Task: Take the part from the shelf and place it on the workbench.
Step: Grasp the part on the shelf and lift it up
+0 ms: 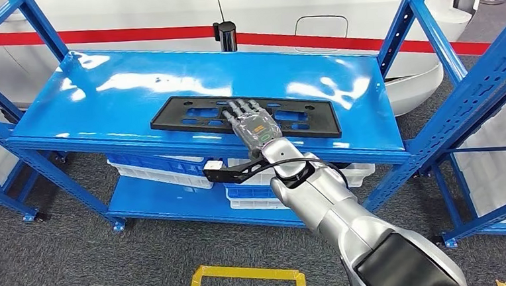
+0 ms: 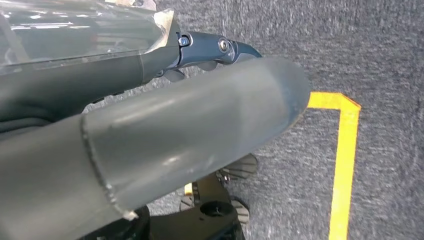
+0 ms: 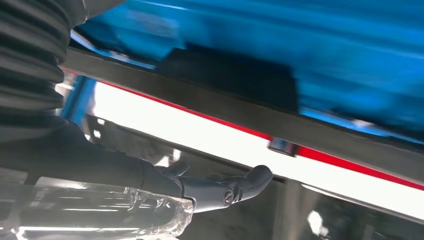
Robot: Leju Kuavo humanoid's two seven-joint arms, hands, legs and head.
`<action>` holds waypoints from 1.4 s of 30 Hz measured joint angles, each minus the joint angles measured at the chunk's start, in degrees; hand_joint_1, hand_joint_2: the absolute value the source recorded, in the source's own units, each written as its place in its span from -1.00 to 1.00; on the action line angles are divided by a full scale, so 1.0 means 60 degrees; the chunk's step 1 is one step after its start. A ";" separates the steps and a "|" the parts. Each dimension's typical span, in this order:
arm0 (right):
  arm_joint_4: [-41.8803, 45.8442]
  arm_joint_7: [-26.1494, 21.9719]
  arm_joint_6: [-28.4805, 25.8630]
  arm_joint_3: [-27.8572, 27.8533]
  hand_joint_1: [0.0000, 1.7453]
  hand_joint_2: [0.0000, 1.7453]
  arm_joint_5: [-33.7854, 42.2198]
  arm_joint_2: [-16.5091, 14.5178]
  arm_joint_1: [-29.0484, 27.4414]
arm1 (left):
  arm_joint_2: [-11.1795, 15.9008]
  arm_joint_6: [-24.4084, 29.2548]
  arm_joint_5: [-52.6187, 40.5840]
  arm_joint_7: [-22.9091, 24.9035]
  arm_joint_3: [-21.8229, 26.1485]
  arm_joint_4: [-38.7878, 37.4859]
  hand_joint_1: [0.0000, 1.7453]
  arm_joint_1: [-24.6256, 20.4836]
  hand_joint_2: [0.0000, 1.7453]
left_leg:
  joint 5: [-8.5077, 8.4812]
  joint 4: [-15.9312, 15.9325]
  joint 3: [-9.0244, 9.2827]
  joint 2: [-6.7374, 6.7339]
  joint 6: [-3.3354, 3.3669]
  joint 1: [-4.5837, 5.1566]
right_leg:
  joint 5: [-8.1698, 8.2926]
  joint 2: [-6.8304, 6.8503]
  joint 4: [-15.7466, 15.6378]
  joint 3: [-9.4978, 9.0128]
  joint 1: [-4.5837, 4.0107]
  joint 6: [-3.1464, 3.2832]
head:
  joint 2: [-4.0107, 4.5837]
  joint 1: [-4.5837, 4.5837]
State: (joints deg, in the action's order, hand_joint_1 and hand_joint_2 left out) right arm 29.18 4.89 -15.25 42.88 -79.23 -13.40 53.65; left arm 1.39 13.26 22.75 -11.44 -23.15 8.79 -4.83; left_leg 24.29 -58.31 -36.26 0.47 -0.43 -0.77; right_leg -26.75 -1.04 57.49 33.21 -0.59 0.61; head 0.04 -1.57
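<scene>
A flat black plastic part (image 1: 189, 118) with several cut-outs lies lengthwise on the top of the blue shelf (image 1: 101, 92). My right hand (image 1: 252, 122) lies over the part's middle with its fingers stretched out and spread, palm down; I cannot tell if it touches the part. In the right wrist view the right hand (image 3: 220, 190) has straight fingers with nothing in them, and the part (image 3: 235, 75) is a blurred dark patch on the blue shelf. My left hand (image 2: 200, 100) hangs above the grey carpet, holding nothing.
White and blue crates (image 1: 159, 170) sit on the lower shelf. A black post (image 1: 225, 35) with a red barrier belt stands at the shelf's back edge, in front of a white vehicle. Another blue rack (image 1: 487, 102) stands at the right. Yellow tape (image 1: 245, 276) marks the floor.
</scene>
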 joint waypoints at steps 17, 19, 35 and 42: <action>-0.0673 0.0578 0.0153 -0.0875 0.86 1.00 -0.0255 0.0401 0.0048 | -0.0100 0.0389 -0.0094 -0.2435 -0.0027 0.0011 -1.00 -0.0051 -1.00 | -0.0020 0.0014 0.0015 -0.0001 -0.0011 -0.0105 | 0.0003 0.0012 0.0014 -0.0012 -0.0008 0.0005 | 0.0000 -0.0005; -0.0702 0.0533 0.0148 -0.0932 0.82 1.00 -0.0269 0.0432 0.0033 | -0.0111 0.0421 -0.0079 -0.2530 -0.0027 0.0011 -1.00 -0.0051 -1.00 | -0.0037 0.0015 0.0016 0.0002 -0.0016 -0.0111 | 0.0009 0.0015 0.0015 -0.0012 -0.0016 0.0011 | 0.0000 -0.0005; -0.0585 -0.0812 -0.0612 -0.1454 0.96 1.00 -0.0398 0.0672 0.0437 | -0.0232 0.1423 0.0003 -0.4245 0.0004 0.0033 -1.00 -0.0063 -1.00 | -0.0071 0.0020 0.0033 -0.0005 -0.0011 -0.0116 | 0.0063 0.0005 0.0020 -0.0026 -0.0019 -0.0010 | 0.0000 -0.0003; 0.0896 -0.1463 -0.1062 -0.1491 0.98 1.00 0.0188 0.0805 0.0461 | -0.0232 0.1484 0.0012 -0.4255 0.0008 0.0033 -1.00 -0.0038 1.00 | -0.0064 0.0061 0.0030 -0.0010 -0.0020 -0.0119 | 0.0055 0.0002 0.0018 0.0006 -0.0019 -0.0004 | 0.0000 -0.0004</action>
State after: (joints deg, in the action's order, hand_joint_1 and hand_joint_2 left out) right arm 34.55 -3.89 -21.62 33.93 -78.10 -8.57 56.42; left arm 0.00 22.16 22.82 -36.97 -23.10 8.98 -5.05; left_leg 23.91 -57.94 -36.08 0.41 -0.55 -1.48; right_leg -26.42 -1.03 57.60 33.25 -0.71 0.59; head 0.04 -1.60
